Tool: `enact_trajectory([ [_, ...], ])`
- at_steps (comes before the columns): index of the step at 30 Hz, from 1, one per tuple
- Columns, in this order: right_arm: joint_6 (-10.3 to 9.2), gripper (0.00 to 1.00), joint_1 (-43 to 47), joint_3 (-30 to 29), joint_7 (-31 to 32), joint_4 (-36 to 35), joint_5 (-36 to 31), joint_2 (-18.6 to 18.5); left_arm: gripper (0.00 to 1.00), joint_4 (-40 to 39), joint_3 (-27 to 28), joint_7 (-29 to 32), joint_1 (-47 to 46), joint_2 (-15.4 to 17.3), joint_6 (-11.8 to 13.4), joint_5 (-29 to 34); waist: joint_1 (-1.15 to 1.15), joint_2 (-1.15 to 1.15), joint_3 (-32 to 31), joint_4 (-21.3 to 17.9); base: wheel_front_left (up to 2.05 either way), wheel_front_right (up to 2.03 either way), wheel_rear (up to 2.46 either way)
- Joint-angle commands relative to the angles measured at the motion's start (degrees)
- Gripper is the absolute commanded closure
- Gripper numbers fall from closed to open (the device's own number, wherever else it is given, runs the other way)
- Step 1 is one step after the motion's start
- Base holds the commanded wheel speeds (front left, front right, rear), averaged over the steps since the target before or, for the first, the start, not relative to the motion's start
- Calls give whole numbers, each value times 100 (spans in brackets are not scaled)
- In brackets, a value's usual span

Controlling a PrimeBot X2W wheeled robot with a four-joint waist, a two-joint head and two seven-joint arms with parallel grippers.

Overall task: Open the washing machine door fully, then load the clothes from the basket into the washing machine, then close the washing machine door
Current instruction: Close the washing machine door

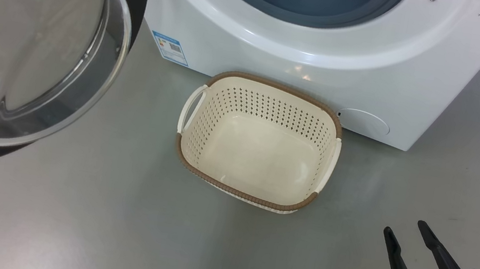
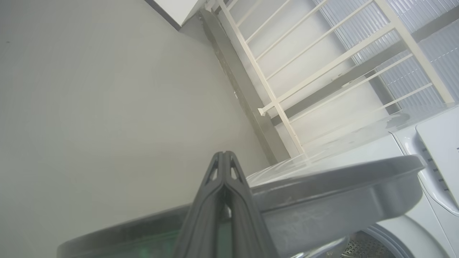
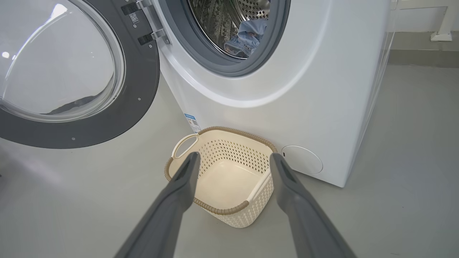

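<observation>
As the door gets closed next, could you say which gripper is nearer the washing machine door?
Left. The left gripper is at the rim of the washing machine door; the right gripper hovers in front of the basket, far from it.

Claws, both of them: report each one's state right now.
Left claw: closed, nothing gripped.
Right claw: open, empty.
</observation>
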Motion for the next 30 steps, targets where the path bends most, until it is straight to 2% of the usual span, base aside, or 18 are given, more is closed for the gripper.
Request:
enact_trajectory([
  [1, 17, 0, -90, 100, -27, -139, -39, -85, 100, -179, 37, 169, -7, 328, -18, -88, 0, 0, -8, 4, 0, 0, 0],
  [19, 17, 0, -50, 82, -27, -35, -40, 33, 100, -962, -364, 1919, 411, 222, -19, -544, 0, 0, -350, 89, 0, 0, 0],
  [30, 17, 0, 43, 47, -27, -20, -21, 103, 100, -1689, -442, 2657, 748, 297, -19, -833, 0, 0, -599, 82, 0, 0, 0],
])
